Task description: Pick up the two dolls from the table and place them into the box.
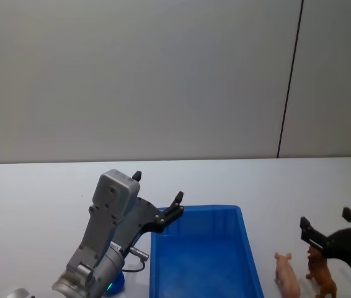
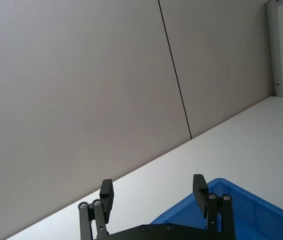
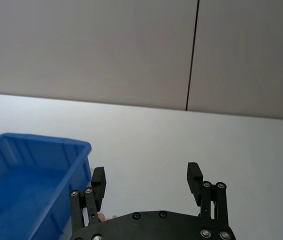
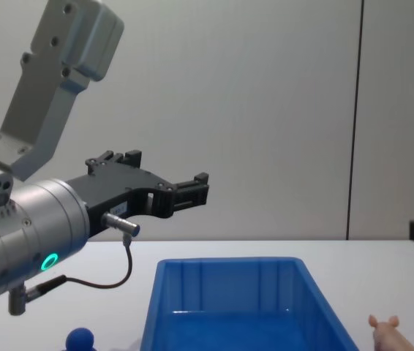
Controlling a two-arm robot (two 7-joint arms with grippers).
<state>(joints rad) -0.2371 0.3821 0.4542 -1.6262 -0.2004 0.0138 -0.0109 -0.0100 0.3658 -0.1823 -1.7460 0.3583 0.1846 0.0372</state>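
Three dolls: all on the white tabletop point(image 1: 39, 186), none in the box.
Pink doll point(image 1: 287, 273): lies just right of the box's right wall; its long axis runs away from the robot, with the eared head at the far end.
Reddish-brown doll point(image 1: 321, 276): just right of the pink one and close beside it, standing taller, head uppermost.
Blue doll point(image 4: 81, 338): round head up, near the box's left wall and partly hidden under the left arm.
Box point(image 1: 197, 209): bright blue, open side up, with its long axis running away from the robot; it sits between the blue doll and the other two.
Left arm: rises from the lower left with the grey wrist block held high. A green ring point(image 4: 48, 261) glows on the wrist, and a thin cable point(image 4: 123, 274) loops below it.
Left tool point(image 1: 158, 186): reaches forward and rightward, held well above the box's far left corner; its fingers are spread apart with nothing between them.
Right arm: enters low from the right edge.
Right tool point(image 1: 325, 217): sits low, just behind and above the reddish-brown doll, pointing away from the robot. Its fingers are spread wide and grip nothing; whether it touches the doll I cannot tell.
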